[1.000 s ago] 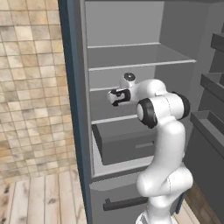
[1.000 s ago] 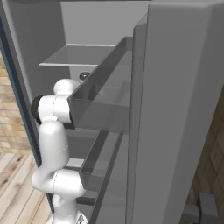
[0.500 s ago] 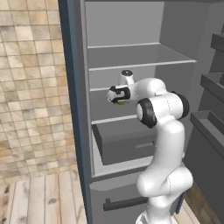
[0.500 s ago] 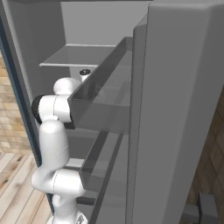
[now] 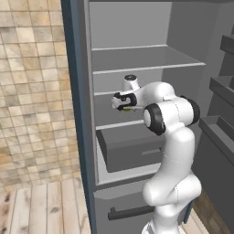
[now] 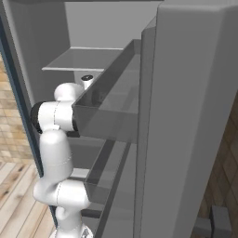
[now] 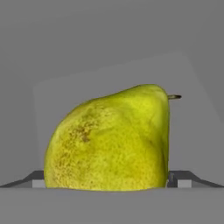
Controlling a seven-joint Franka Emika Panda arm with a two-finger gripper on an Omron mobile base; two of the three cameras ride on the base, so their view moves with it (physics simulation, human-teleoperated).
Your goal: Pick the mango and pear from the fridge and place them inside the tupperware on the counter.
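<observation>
A: How does the gripper (image 7: 112, 181) stand?

B: Its jaws are wide apart. In the hand view one dark finger tip (image 7: 26, 180) rises at the lower left and the other at the lower right, and the pear (image 7: 113, 140) sits between them, very close to the camera. I cannot tell if the tips touch its skin, or if the pear is clamped.

A: How does the pear lie?

B: The fat round end is to the left in that view, the narrow end with the small brown stem is to the upper right. Behind it there is only grey wall and a pale shelf surface.

A: And seen from the base?

B: In the left base view the gripper (image 5: 122, 101) is inside the fridge (image 5: 137, 59), over the middle pale shelf (image 5: 123, 124), with a small yellow-green spot of the pear (image 5: 126, 108) under the hand. The white arm (image 5: 171, 151) reaches in from the lower right. Just under that shelf is the grey drawer (image 5: 130, 147), pulled a little out.

A: The right base view?

B: There the open fridge door (image 6: 186, 130) with its door racks (image 6: 111, 111) covers most of the hand; the arm (image 6: 56, 139) stands to the left of it
</observation>
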